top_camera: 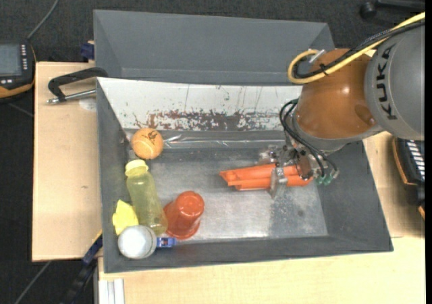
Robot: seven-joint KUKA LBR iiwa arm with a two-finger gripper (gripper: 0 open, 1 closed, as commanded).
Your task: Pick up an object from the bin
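A long, flat orange tool (pixel 251 178) lies in the middle right of the bin, running left to right. My gripper (pixel 276 181) is down on the tool's right part, under the arm's orange cover, and hides a stretch of it. Whether the tool is gripped cannot be seen. Further left, a red cup (pixel 185 213) lies tipped on the bin floor.
Along the left wall sit an orange ball (pixel 146 143), a yellow-green bottle (pixel 143 194), a yellow piece (pixel 124 217), a white ball (pixel 136 242) and a small blue thing (pixel 166 242). The arm comes in from the right over the bin's right wall.
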